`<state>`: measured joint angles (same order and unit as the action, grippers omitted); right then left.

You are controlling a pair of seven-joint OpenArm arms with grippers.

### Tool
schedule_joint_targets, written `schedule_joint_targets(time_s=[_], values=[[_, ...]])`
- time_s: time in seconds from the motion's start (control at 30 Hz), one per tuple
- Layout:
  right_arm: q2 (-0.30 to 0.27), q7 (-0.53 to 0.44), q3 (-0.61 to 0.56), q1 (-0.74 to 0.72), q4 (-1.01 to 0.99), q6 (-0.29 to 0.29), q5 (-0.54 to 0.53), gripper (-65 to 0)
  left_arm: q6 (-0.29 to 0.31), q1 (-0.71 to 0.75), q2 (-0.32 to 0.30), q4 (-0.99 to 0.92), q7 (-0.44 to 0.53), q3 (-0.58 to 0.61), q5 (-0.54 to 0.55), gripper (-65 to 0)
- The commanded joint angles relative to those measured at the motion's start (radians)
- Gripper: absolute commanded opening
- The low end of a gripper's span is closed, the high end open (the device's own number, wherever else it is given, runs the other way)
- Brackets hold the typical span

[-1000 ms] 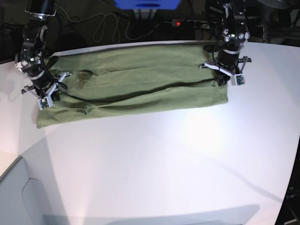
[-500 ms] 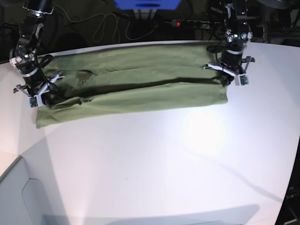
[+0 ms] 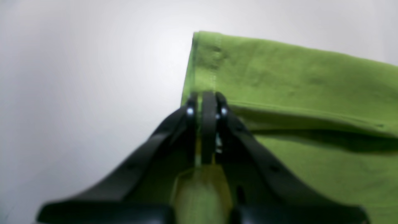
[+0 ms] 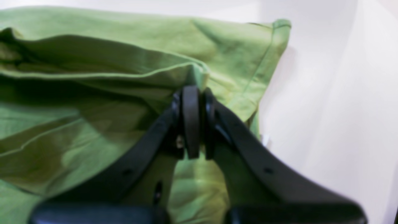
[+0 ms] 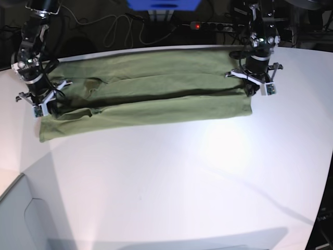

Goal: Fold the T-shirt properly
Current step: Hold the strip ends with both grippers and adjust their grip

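The olive-green T-shirt (image 5: 151, 91) lies stretched out lengthwise along the far part of the white table (image 5: 182, 177), with a long fold running through its middle. My left gripper (image 5: 252, 87) is at the shirt's right end and is shut on the hem edge; the left wrist view shows its jaws (image 3: 206, 99) pinching the cloth (image 3: 295, 74). My right gripper (image 5: 45, 105) is at the shirt's left end, shut on a raised fold; the right wrist view shows its jaws (image 4: 191, 93) clamped on the fabric (image 4: 93, 65).
A power strip (image 5: 208, 25) with a red light, loose cables (image 5: 112, 28) and a blue object (image 5: 164, 4) lie behind the table's far edge. The table's front left corner drops off to a grey surface (image 5: 21, 219).
My left gripper has hardly moved; my right gripper shifted toward the base view's left. Little has moved in the last half second.
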<state>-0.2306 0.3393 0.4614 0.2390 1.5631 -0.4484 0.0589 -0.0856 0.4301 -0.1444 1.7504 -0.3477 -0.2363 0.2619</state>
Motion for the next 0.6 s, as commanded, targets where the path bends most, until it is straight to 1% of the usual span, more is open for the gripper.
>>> schedule_joint_targets(time_s=[0.0, 0.03, 0.2, 0.23, 0.3, 0.37, 0.4, 0.57], values=[[-0.019, -0.019, 0.003, 0.007, 0.013, -0.020, -0.006, -62.6, 0.000, 0.003, -0.007, 0.023, 0.022, -0.004, 0.001, -65.0], [-0.019, -0.019, 0.003, 0.010, 0.013, -0.022, -0.006, -59.9, 0.000, 0.003, -0.007, 0.023, 0.022, -0.004, 0.001, -65.0], [-0.022, -0.030, 0.003, 0.041, 0.023, -0.023, -0.006, -40.3, 0.000, 0.003, -0.007, 0.023, 0.022, -0.004, 0.001, -65.0], [-0.022, -0.030, 0.004, 0.043, 0.032, -0.033, -0.006, -37.2, 0.000, 0.003, -0.007, 0.023, 0.022, -0.004, 0.001, -65.0], [-0.019, -0.030, 0.010, 0.050, 0.061, -0.072, -0.006, -33.0, 0.000, 0.003, -0.007, 0.023, 0.022, -0.004, 0.001, -65.0], [-0.019, -0.030, 0.012, 0.070, 0.110, -0.103, -0.006, -31.7, 0.000, 0.003, -0.007, 0.023, 0.022, -0.001, 0.001, -65.0], [-0.016, -0.030, 0.013, 0.078, 0.142, -0.108, -0.006, -31.6, 0.000, 0.003, -0.007, 0.023, 0.020, -0.001, 0.001, -65.0], [-0.013, -0.022, 0.015, 0.096, 0.277, -0.108, -0.006, -31.6, 0.000, 0.003, -0.007, 0.023, 0.020, 0.001, 0.001, -65.0]])
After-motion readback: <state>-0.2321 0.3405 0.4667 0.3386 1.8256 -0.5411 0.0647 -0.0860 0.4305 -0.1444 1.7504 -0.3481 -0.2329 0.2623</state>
